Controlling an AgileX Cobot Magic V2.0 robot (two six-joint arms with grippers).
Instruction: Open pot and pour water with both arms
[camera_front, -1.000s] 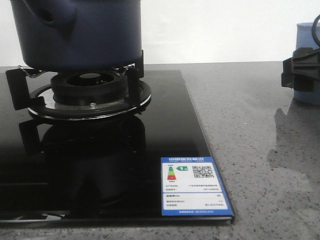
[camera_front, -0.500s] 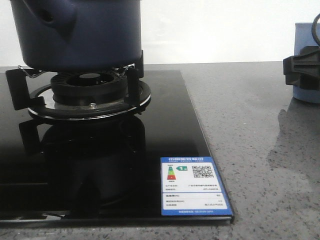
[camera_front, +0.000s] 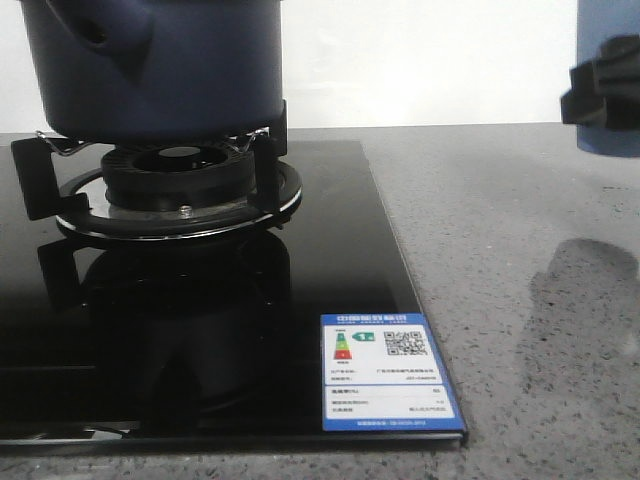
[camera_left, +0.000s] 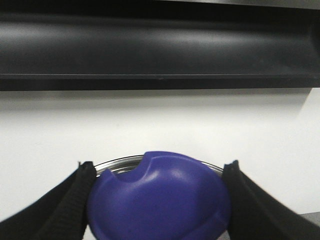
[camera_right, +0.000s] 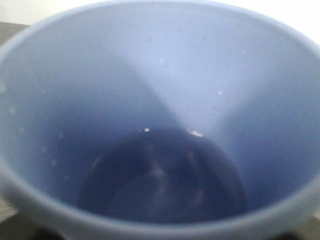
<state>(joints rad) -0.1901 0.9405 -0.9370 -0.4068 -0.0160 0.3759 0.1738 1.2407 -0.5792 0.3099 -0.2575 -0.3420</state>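
One grey speckled countertop runs to a white wall, and we see a black glass hob set in it. The pot sits on the burner grate. Our right gripper pinches a light-blue cup clear of the counter. Our left gripper pinches a purple lid knob. An energy label marks the hob's corner.

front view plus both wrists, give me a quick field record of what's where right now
pot: on the burner of the black stove
lid: between the left gripper fingers, seen in left wrist view
cup: light blue, held by the right gripper, off the counter
cup contents: too blurred to tell
label: stove's front right corner
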